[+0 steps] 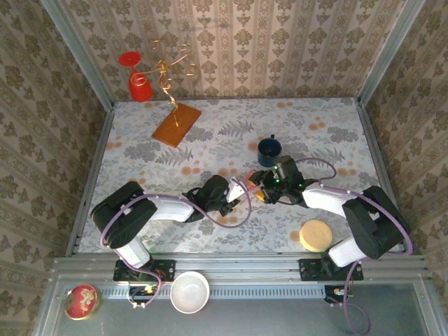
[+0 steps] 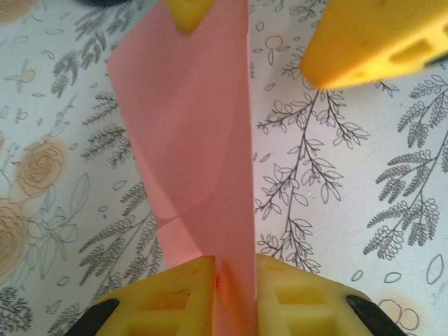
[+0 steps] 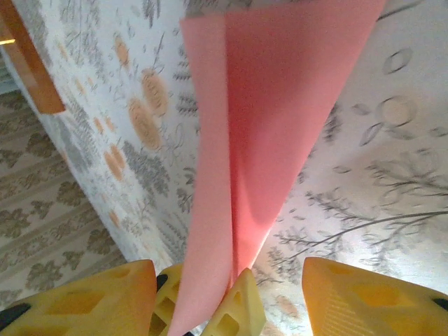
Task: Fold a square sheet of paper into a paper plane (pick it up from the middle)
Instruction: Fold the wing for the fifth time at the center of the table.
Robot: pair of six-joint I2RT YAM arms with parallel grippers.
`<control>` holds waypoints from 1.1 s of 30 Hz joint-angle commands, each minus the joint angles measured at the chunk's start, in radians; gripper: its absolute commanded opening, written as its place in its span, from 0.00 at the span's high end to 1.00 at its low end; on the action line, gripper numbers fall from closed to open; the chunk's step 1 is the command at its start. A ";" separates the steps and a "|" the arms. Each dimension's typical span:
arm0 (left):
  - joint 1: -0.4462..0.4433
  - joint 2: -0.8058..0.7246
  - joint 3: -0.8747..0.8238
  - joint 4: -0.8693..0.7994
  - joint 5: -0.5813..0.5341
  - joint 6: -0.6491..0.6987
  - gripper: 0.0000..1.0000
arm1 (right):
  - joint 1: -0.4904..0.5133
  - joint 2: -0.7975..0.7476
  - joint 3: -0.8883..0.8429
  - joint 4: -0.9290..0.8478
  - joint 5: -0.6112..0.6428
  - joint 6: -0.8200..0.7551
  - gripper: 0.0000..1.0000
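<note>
Pink-red and thin, the sheet of paper is folded lengthwise into a narrow doubled strip. It is held up off the floral-print tabletop, between the two arms in the near half of the table. The left gripper is pinched on the strip's lower end, with a yellow pad on each face of the fold. The right gripper has its jaws spread wide, pads clear of both faces, so it carries nothing.

By its look, the paper weighs almost nothing and is stiff only along the crease. It will likely flop, curl and slip between smooth pads, and a hard pinch or twist would add unwanted wrinkles. The best hold is probably close to the fold line, where the two layers brace each other. The loose edge bows outward in the left wrist view and is better left alone.

From above, a dark blue mug sits near the paper at one o'clock and is its tightest neighbour. A flat orange-brown rectangular board lies well apart between ten and eleven o'clock. A round tan disc lies at four o'clock. Open tabletop lies toward twelve o'clock, between board and mug, and that looks like the freer room for laying the sheet down.
</note>
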 commanded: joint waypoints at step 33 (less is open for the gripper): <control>0.091 0.087 0.178 -0.353 0.308 -0.295 0.88 | -0.034 -0.170 -0.056 -0.250 0.125 -0.366 0.34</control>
